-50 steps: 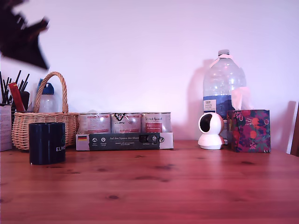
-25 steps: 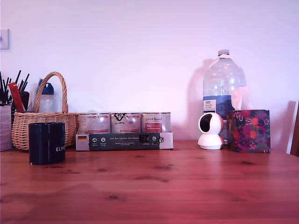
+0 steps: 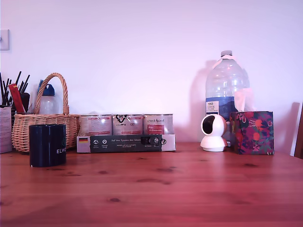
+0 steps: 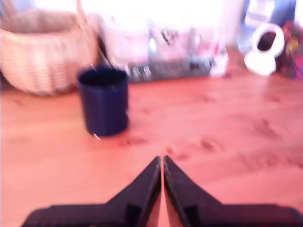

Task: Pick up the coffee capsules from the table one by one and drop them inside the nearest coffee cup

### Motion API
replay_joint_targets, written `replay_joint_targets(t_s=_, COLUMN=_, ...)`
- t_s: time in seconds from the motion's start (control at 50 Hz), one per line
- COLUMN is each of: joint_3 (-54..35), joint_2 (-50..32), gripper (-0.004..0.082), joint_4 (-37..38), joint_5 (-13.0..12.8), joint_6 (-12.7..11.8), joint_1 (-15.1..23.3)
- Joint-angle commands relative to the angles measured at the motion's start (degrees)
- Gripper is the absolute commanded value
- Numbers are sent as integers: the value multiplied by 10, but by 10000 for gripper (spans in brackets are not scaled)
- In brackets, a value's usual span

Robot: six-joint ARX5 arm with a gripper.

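Capsule: none could be found on the worktop in either view. Whether one lay inside the mug could not be told, as its interior showed only dark in the blurred wrist view.

The hand was seen only by the wrist camera; it was out of the exterior view. Its jaws stood closed, tips nearly touching, with nothing visible between them. It was held above bare planks, apart from the surface.

The mug stood upright ahead of the hand and a little to one side, near but clear of the tips. Beyond the mug stood a basket and a row of tins in a carton, with a white camera further off on the opposite side of the hand from the mug.

Judgement on the step in hand: the task appeared either finished or at a search for a further capsule. To do it well, the hand should be steadied first, since the wrist picture was smeared and a small dark pod could be missed against the knots. The jaws would need opening before any descent. Any approach should come down vertically over the pod and keep clear of the mug wall; a sideways brush could tip it.
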Motion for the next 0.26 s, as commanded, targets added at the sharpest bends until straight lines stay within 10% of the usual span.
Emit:
replay_joint_targets(t_s=0.0, joint_3=-10, joint_2=-31, gripper=-19, joint_4=-15, joint_5=-10, joint_6=0, joint_1=-3)
replay_joint_targets(t_s=0.24, joint_3=-10, joint_2=-120, gripper=-19, joint_4=-67, joint_5=-18, joint_6=0, joint_1=-3)
